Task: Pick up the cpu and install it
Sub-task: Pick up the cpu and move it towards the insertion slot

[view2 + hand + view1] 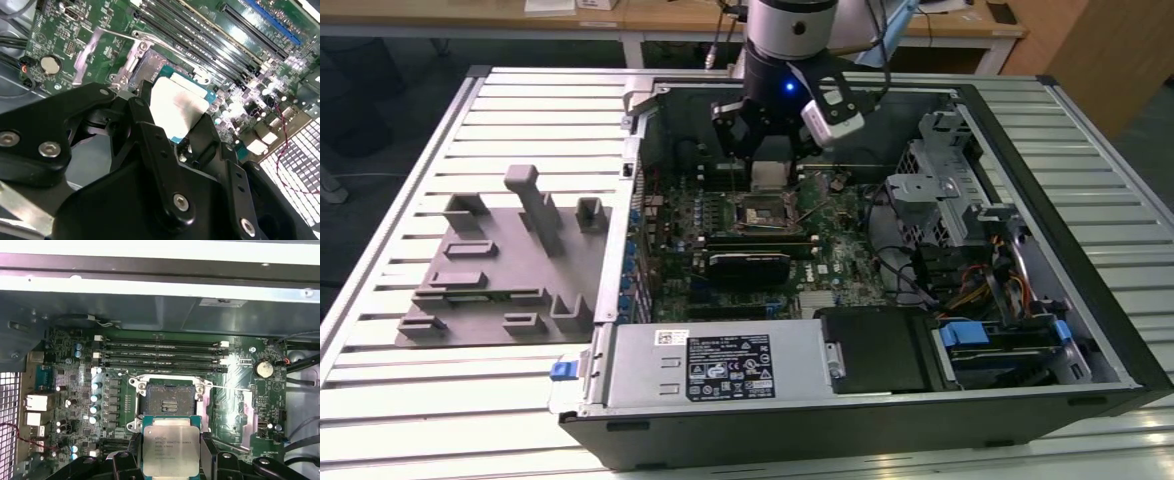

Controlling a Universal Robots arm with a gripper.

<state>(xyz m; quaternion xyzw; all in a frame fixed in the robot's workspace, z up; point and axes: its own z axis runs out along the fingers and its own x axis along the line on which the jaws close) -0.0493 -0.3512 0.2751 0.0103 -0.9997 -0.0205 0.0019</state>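
Between the black fingers of the gripper the cpu is clamped by two opposite edges, its silver top seen in both wrist views. It is held above the motherboard, apart from it and close to the uncovered socket. Memory slots are seen just beyond the socket. Outside the open computer case, a grey tray is laid on the slatted table, on the exterior view's left.
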